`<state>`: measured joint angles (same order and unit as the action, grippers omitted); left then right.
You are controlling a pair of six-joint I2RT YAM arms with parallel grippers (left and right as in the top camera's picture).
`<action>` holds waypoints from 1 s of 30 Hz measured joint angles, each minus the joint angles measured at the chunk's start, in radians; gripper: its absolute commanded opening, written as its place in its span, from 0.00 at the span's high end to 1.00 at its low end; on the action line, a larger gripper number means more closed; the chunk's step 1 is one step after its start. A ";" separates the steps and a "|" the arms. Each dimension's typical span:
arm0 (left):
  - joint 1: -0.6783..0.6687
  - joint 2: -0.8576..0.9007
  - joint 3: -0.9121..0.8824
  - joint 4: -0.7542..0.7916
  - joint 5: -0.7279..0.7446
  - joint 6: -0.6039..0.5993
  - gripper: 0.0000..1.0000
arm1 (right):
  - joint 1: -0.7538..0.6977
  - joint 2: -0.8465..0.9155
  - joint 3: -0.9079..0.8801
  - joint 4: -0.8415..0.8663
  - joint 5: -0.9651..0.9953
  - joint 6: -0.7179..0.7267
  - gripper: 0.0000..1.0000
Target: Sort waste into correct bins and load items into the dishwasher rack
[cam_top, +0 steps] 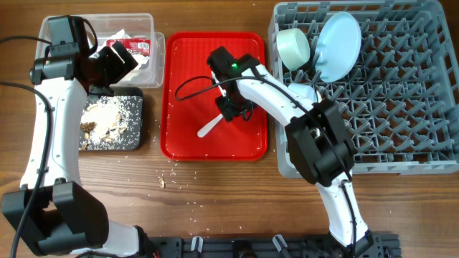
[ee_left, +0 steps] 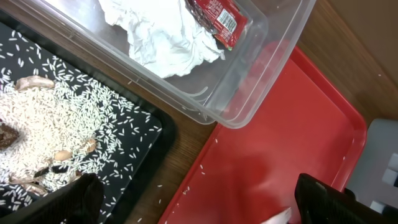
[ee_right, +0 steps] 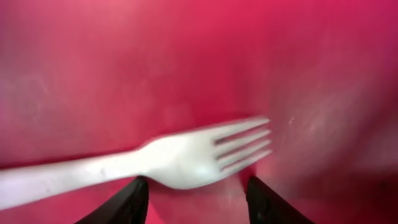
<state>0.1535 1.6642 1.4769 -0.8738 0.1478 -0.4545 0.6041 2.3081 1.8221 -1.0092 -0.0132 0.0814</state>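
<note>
The fork (ee_right: 180, 158) is seen lying flat on the red tray (cam_top: 186, 64), directly beneath the right gripper (cam_top: 233, 107). Its long axis is set on a diagonal across the tray. The handle is pointed toward the robot's left and the near edge, and the tines are aimed toward the rack (cam_top: 401, 107) and the far side. From the right wrist view, which is blurred, the tines are pointed to the right and the handle is run out past the left edge. The right gripper's fingers (ee_right: 134, 199) are held apart just short of the fork's head, and nothing is clamped between them.

The left gripper (ee_left: 196, 190) is spread wide and empty, hung over the near edge of the clear tub. Rice (ee_left: 81, 124) and brownish scraps are heaped in the black tray. A crumpled napkin (ee_left: 161, 37) and a red packet (ee_left: 217, 18) are held in the clear tub (ee_left: 249, 74) just beyond it.

A plate (cam_top: 338, 44) and a bowl (cam_top: 292, 45) are stood at the rack's far left corner. Everything is set on a wooden table (cam_top: 215, 193), where loose grains (cam_top: 163, 180) are scattered below the red tray's near left corner.
</note>
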 measured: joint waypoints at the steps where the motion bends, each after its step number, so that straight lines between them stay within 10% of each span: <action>1: 0.000 0.000 0.000 0.001 0.000 0.000 0.00 | -0.009 0.000 0.000 0.027 -0.001 0.000 0.53; 7: 0.000 0.000 0.000 0.000 0.000 0.000 0.00 | -0.096 0.014 -0.001 0.226 -0.001 -0.035 0.54; 15: 0.000 0.000 0.000 0.000 0.000 0.000 0.00 | -0.090 0.021 0.188 -0.037 -0.199 0.054 0.48; 30: 0.000 0.000 0.000 0.000 0.000 0.000 0.00 | -0.031 0.099 0.204 -0.014 -0.211 0.396 0.50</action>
<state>0.1535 1.6642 1.4769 -0.8734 0.1478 -0.4545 0.5735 2.4073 2.0262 -1.0237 -0.2241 0.4774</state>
